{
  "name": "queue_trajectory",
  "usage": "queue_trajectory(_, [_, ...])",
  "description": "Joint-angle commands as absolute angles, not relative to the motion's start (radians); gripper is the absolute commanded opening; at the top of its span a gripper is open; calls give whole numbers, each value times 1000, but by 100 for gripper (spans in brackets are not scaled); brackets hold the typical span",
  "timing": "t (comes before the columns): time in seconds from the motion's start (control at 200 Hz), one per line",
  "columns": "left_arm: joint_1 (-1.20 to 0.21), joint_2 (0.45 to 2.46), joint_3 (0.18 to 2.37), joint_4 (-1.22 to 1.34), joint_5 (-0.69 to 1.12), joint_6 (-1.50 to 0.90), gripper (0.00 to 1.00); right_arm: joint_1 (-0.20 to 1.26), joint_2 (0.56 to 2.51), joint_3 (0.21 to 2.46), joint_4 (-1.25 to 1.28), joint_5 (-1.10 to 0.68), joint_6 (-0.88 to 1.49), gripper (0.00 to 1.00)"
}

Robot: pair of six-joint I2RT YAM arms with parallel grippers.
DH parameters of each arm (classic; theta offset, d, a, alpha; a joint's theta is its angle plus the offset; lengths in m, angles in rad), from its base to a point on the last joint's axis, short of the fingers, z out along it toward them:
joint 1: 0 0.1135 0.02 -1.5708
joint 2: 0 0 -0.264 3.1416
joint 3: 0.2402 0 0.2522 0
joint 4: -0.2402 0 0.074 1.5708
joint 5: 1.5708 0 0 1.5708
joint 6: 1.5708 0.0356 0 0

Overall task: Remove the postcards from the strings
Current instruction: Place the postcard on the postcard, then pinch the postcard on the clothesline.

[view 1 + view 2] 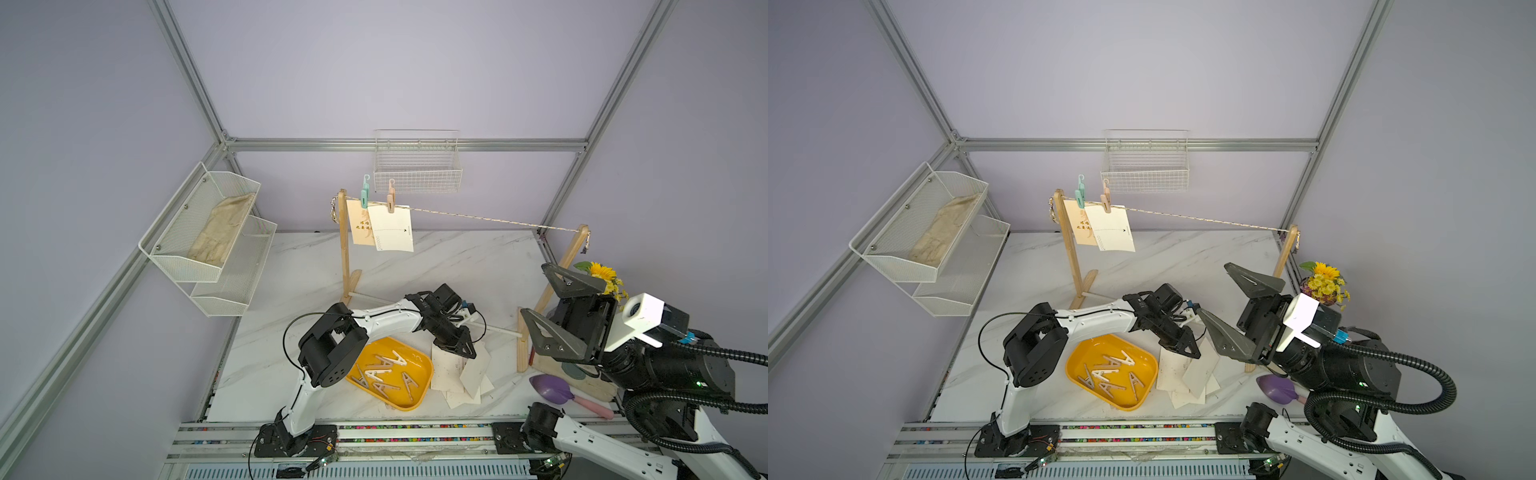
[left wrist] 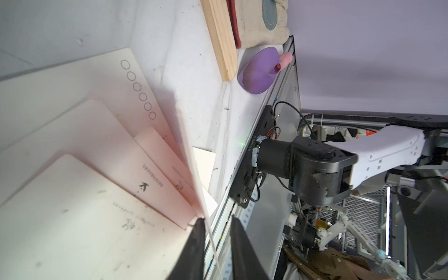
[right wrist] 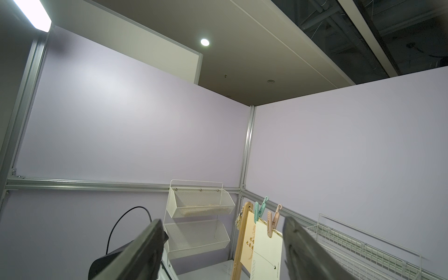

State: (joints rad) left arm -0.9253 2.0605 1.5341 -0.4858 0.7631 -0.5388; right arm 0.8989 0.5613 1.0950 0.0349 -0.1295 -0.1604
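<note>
Left wrist view shows the left pincer point(image 2: 217, 219) narrowly parted. A postcard's thin edge point(image 2: 191, 155) stands between its fingers, against one and clear of the other. Under the pincer lies a fanned pile of postcards point(image 2: 84, 145) printed with small circles and bird marks. Both top views show that postcard tilted below the pincer's tips, over the pile point(image 1: 457, 374).

Just beside that pincer sits a yellow tray point(image 1: 419, 365) holding about six pale clothespins point(image 1: 382, 374). Well apart from it, a two-tier mesh shelf point(image 1: 232, 178) holds a beige cloth point(image 1: 222, 228) in its upper bin. A wire basket point(image 1: 417, 170) hangs on the back wall.

Two postcards hang from the string point(image 1: 478, 216), a white one point(image 1: 392, 228) overlapping a tan one point(image 1: 358, 224). A teal clothespin point(image 1: 365, 195) and a pink one point(image 1: 391, 197) pin them there. The right pincer point(image 1: 534, 289) stands wide and holds nothing, well apart from them. Its wrist view frames them between its fingers point(image 3: 271, 254).

The pile lies near the front edge of the desk point(image 1: 457, 266). Open marble lies beyond the left pincer.
</note>
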Motion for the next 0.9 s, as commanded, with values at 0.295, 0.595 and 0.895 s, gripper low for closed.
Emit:
queue_trajectory(0.295, [-892, 1863, 1697, -802, 526, -139, 34, 899, 687, 1153, 15, -143, -188, 81])
queue_trajectory(0.595, [-892, 1190, 1257, -567, 316, 251, 52, 899, 1015, 1363, -31, 107, -92, 85])
queue_trajectory(0.895, [-543, 862, 961, -172, 234, 52, 61, 763, 1397, 1730, -121, -181, 7, 90])
